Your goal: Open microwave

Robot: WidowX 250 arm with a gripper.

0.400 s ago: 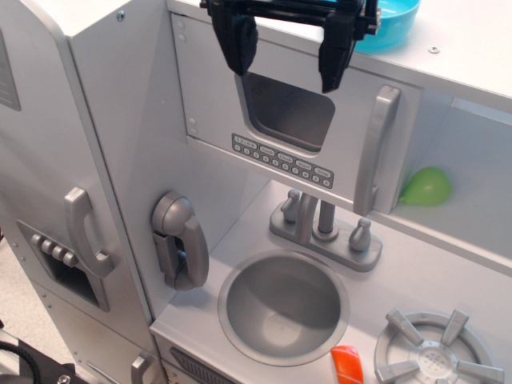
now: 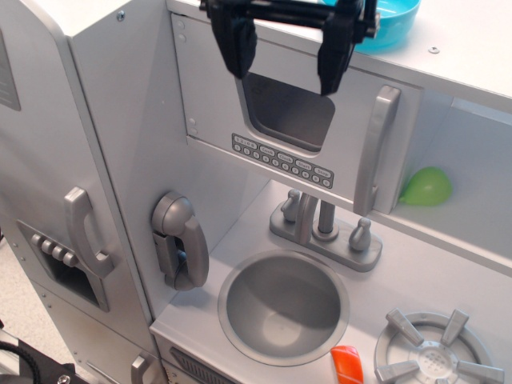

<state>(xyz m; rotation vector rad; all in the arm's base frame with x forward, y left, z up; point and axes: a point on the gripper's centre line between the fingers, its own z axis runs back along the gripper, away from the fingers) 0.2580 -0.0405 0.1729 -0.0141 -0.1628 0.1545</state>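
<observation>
The microwave [image 2: 288, 120] is a light grey door in the upper middle with a rounded window [image 2: 290, 110], a row of small printed buttons [image 2: 282, 161] below it, and a long silver bar handle [image 2: 376, 150] on its right side. The door is shut. My gripper [image 2: 286, 76] hangs at the top of the frame in front of the door, above the window and left of the handle. Its two black fingers [image 2: 236, 44] are spread apart and hold nothing.
A blue bowl [image 2: 392, 20] sits on top of the unit. A green object [image 2: 426, 186] lies in the open compartment right of the door. Below are a faucet [image 2: 324, 228], round sink [image 2: 283, 306], burner [image 2: 436, 356], orange item [image 2: 346, 365], toy phone [image 2: 180, 240] and fridge panel handle [image 2: 84, 232].
The gripper has barely moved; the rest is unchanged.
</observation>
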